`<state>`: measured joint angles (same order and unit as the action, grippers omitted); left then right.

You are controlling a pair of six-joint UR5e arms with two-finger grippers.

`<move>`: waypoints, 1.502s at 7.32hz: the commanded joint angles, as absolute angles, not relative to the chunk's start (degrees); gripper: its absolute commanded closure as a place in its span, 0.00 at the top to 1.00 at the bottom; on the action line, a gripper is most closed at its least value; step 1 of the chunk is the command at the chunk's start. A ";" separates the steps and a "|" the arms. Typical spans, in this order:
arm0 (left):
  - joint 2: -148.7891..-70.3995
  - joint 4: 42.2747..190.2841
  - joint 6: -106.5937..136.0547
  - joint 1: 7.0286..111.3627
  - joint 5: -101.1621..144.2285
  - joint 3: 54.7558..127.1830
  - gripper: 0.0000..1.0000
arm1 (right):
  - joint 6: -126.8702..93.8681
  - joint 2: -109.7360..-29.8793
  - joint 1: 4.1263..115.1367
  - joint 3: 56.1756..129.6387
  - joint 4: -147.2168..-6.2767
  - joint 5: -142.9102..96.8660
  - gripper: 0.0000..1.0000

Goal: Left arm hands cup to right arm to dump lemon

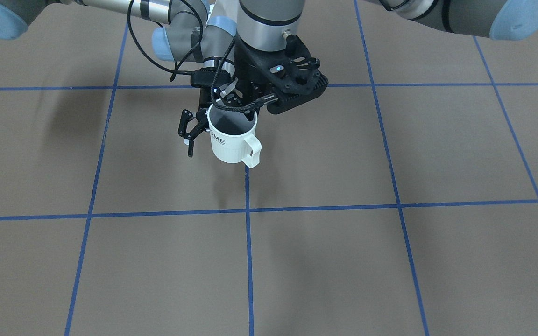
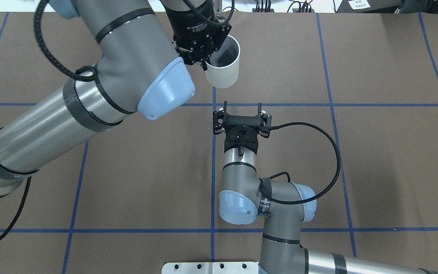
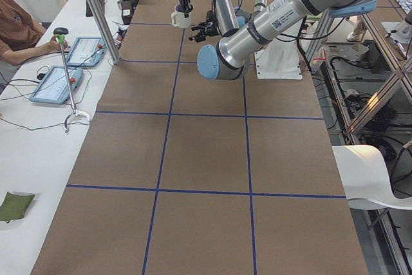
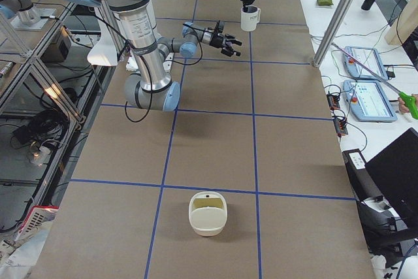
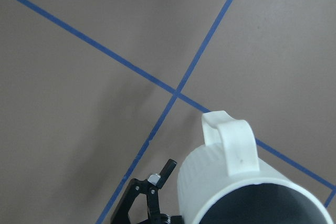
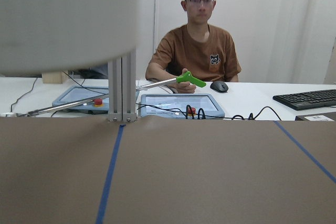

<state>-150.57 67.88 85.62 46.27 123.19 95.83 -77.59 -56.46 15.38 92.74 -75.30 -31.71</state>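
Left gripper (image 2: 207, 61) clamps the rim of a cream-white ribbed HOME mug (image 2: 223, 75), apparently clear of the brown table (image 2: 375, 160); right gripper (image 2: 242, 109) gapes empty nearby.

The cup (image 1: 231, 140) is cream-white with fine vertical ribs, black letters on its side and a dark grey-blue inside. The table (image 1: 343, 261) is brown, with blue tape lines (image 1: 249, 261) that form a grid of squares. The left arm (image 2: 70, 110) and the right arm (image 2: 238, 179) are silver-grey with light blue caps and black bands. The left gripper (image 2: 205, 57) and the right gripper (image 2: 242, 108) are black. The man's T-shirt (image 6: 194, 51) is brown and his grabber handle (image 6: 190, 80) is green.
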 commanded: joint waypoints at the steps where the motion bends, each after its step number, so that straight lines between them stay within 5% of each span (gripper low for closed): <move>1: -138.40 67.67 74.67 48.15 123.22 106.04 0.00 | -67.43 -61.59 21.77 101.57 -75.41 -46.60 1.00; 5: -115.37 71.16 49.37 56.14 123.40 114.43 0.00 | -55.96 -70.90 40.73 112.75 -75.41 -84.63 1.00; 8: -98.31 84.88 29.70 66.50 130.06 111.55 0.00 | -38.45 -79.61 61.63 113.56 -75.93 -112.67 1.00; 11: -93.88 93.30 20.83 68.11 131.13 101.81 0.00 | -27.10 -85.51 77.83 109.62 -76.29 -135.64 1.00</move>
<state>-95.55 88.73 23.32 67.52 130.46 105.89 -31.75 -83.70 71.39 111.90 -76.20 -126.26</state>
